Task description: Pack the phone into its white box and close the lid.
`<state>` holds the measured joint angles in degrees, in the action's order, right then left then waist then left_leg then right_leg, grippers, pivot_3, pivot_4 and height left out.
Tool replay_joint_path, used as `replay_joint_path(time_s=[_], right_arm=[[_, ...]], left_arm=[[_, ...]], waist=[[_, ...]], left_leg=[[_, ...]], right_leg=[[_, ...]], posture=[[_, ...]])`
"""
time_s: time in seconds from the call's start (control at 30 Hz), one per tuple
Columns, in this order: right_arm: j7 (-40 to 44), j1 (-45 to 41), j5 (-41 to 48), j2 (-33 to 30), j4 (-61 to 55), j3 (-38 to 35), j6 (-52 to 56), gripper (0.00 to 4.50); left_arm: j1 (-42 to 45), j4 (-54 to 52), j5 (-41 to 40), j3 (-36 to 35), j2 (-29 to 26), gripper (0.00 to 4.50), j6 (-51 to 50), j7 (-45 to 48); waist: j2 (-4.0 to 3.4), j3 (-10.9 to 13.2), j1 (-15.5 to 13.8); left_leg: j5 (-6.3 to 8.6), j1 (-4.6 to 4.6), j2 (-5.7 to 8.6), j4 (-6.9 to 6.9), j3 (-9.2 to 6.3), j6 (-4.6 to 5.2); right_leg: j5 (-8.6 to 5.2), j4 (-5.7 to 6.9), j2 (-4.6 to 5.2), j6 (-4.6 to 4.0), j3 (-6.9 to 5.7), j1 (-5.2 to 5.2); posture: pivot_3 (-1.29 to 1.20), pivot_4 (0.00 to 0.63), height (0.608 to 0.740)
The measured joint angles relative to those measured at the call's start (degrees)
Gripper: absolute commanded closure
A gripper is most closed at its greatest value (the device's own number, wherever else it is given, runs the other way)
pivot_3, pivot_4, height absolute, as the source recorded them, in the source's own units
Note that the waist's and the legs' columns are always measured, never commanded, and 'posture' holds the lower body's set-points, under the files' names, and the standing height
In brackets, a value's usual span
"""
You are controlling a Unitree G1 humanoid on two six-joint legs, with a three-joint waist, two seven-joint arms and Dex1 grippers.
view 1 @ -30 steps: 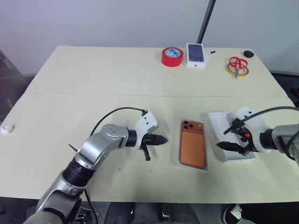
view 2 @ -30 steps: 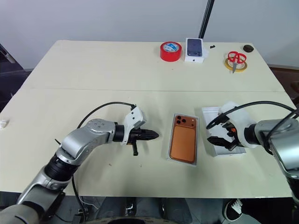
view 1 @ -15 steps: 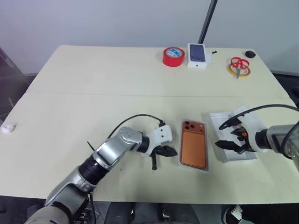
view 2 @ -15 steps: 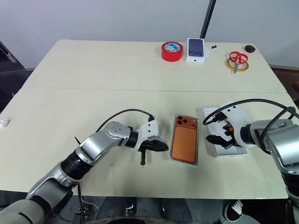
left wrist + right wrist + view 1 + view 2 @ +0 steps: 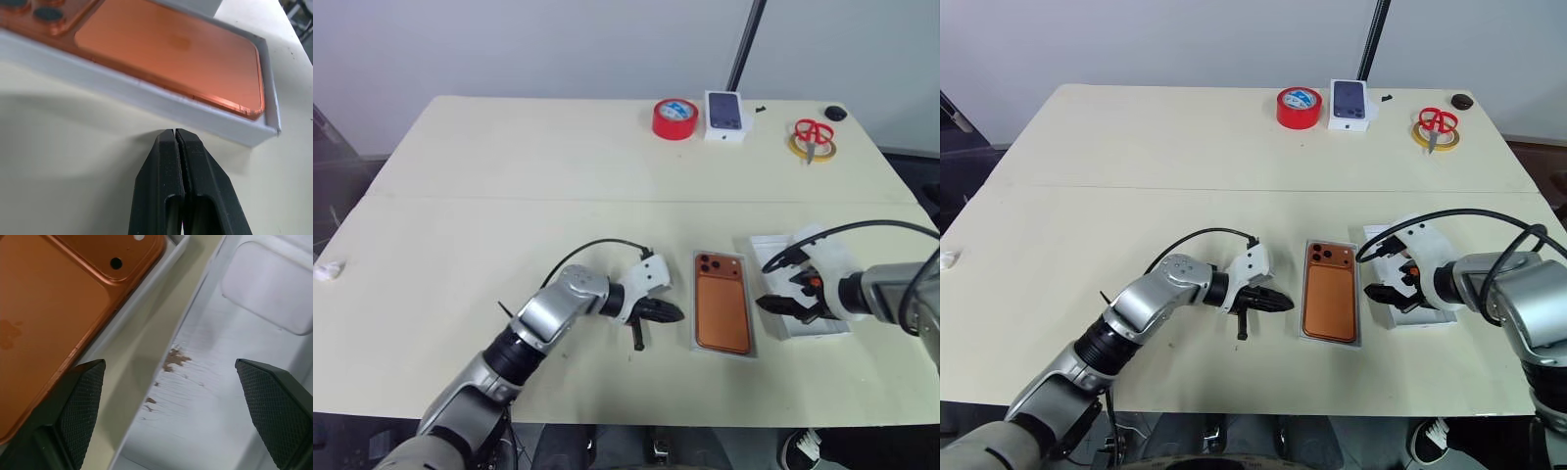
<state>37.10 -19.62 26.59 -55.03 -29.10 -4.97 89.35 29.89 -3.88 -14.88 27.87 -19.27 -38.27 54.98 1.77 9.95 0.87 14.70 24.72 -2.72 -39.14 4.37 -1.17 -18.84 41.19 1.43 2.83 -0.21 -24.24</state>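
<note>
The copper-orange phone (image 5: 721,313) lies back up inside the shallow white box (image 5: 146,93) near the table's front edge. My left gripper (image 5: 675,314) is shut and empty, its tips right at the box's left wall, level with the phone's lower half. To the right of the box the lid (image 5: 818,328) lies with its plain white inside up. My right gripper (image 5: 783,305) is open over the lid's left wall, one finger (image 5: 83,396) above the box's edge and the phone (image 5: 49,308), the other finger (image 5: 274,401) above the lid's inside (image 5: 210,396).
At the table's far edge stand a red tape roll (image 5: 674,118), a white box with a dark phone picture (image 5: 725,116), red scissors on a yellow tape ring (image 5: 813,140) and a small black item (image 5: 835,114). A white scrap (image 5: 325,270) lies at the left edge.
My left gripper, still shut, has moved right and slightly down, closing the gap to the box's left wall. The right gripper has stayed open over the lid.
</note>
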Motion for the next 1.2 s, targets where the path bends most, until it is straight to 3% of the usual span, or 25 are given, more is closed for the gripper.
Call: replay_joint_path(time_s=[0.07, 0.3, 0.33, 0.6, 0.8, 0.93, 1.03, 1.07, 1.13, 1.2], right_arm=[[-1.82, -0.74, -0.31, 1.59, 0.97, 0.37, 1.20, 0.87], [-5.65, -2.40, -0.47, 4.29, 3.07, 1.28, 2.78, 4.20], [-6.17, -2.69, -0.48, 4.46, 3.39, 1.28, 2.79, 4.39], [-8.11, -6.12, 2.00, 4.50, 5.77, -2.82, 2.79, 4.39], [-9.76, -17.26, 12.87, 5.17, 11.50, -11.80, 2.78, 4.39], [-17.83, -22.39, 31.85, 9.44, 19.18, -16.33, 2.78, 4.39], [-28.98, -22.21, 49.47, 12.78, 25.77, -16.49, 2.05, 4.39], [-36.76, -19.39, 61.80, 11.62, 26.58, -13.70, -2.45, 4.39], [-46.52, -14.89, 77.11, 11.80, 25.40, -9.08, -9.90, 4.39], [-52.53, -10.45, 82.34, 16.35, 21.71, -7.63, -16.06, 4.39]], left_arm=[[-1.07, -1.76, -1.13, -2.49, -1.38, 4.46, -0.24, -0.02], [-5.19, -8.51, -4.63, -9.37, -7.24, 4.46, -1.15, 0.07], [-5.59, -9.03, -4.94, -9.83, -7.75, 4.46, -1.15, 0.05], [-8.80, -11.67, -7.02, -13.61, -10.08, 4.46, -1.27, -0.89], [-9.73, -10.44, -8.04, -17.13, -9.75, 4.46, -1.22, -3.27], [-8.89, -7.46, -8.41, -19.80, -8.50, 4.46, -1.10, -5.16], [-8.13, -5.96, -8.42, -20.49, -7.47, 4.46, -0.83, -5.99], [-7.75, -5.64, -8.42, -20.55, -6.97, 4.46, -0.69, -6.44], [-7.45, -4.96, -8.35, -20.88, -6.88, 4.46, -0.21, -6.91], [-6.96, -4.49, -8.34, -20.96, -5.99, 4.46, 0.06, -7.63]], waist=[[0.00, 0.00, -0.03], [-0.01, 0.00, -0.13], [-0.01, 0.00, -0.12], [-0.03, 0.01, 0.01], [-0.04, 0.03, -0.07], [-0.02, 0.03, -0.07], [-0.02, 0.03, -0.07], [-0.01, 0.04, -0.30], [0.00, 0.04, -0.17], [0.04, 0.02, -0.12]], left_leg=[[0.00, 0.00, 0.00, 0.00, 0.00, 0.00], [0.00, 0.00, 0.01, 0.00, 0.01, 0.00], [0.00, 0.00, 0.01, 0.00, 0.01, 0.00], [0.00, 0.00, 0.01, 0.00, 0.02, 0.00], [0.00, 0.01, 0.00, 0.01, 0.02, 0.00], [0.01, 0.02, 0.00, 0.00, 0.03, 0.01], [0.01, 0.08, 0.01, -0.02, 0.04, 0.02], [0.02, 0.18, 0.00, -0.06, -0.01, 0.04], [0.05, 0.43, 0.02, -0.14, -0.02, 0.09], [0.04, 0.57, 0.01, -0.18, -0.05, 0.10]], right_leg=[[0.00, 0.00, 0.01, 0.00, 0.00, 0.00], [0.00, 0.00, 0.03, 0.00, 0.00, 0.00], [0.00, 0.00, 0.02, 0.00, 0.00, 0.00], [0.00, 0.00, 0.02, 0.00, 0.00, -0.01], [0.00, -0.01, 0.01, 0.00, 0.00, -0.02], [0.01, 0.00, 0.01, 0.00, 0.00, -0.02], [0.01, 0.00, 0.02, 0.01, 0.00, -0.04], [0.00, 0.00, 0.02, 0.02, -0.04, -0.07], [0.02, -0.02, 0.01, 0.06, -0.06, -0.27], [0.10, -0.05, -0.02, 0.21, -0.06, -0.36]], posture=[[0.00, 0.150, 0.690], [0.00, 0.150, 0.690], [0.00, 0.150, 0.690], [0.00, 0.150, 0.690], [0.00, 0.150, 0.690], [0.00, 0.150, 0.690], [0.00, 0.150, 0.690], [0.00, 0.150, 0.690], [0.00, 0.150, 0.690], [0.00, 0.150, 0.690]])
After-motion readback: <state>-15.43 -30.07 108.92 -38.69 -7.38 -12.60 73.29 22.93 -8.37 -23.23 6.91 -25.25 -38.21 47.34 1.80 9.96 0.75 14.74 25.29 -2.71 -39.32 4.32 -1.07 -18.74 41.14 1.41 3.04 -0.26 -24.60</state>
